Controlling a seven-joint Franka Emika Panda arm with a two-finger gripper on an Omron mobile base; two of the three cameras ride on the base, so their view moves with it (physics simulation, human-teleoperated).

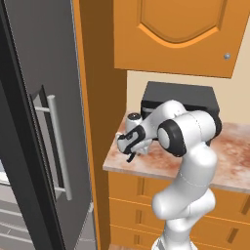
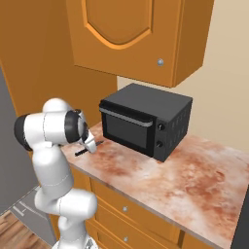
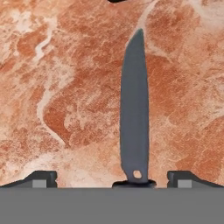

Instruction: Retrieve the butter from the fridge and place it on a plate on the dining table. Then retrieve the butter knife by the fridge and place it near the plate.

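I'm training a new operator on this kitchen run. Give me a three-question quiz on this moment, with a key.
1. True or false: the gripper is shut on the butter knife.
2. What does the butter knife lie on? A) a plate B) the marbled counter C) a fridge shelf
3. Which dark appliance stands on the counter beside the arm?

Key: 1 false, the jaws stand open on either side of the knife; 2 B; 3 the microwave.
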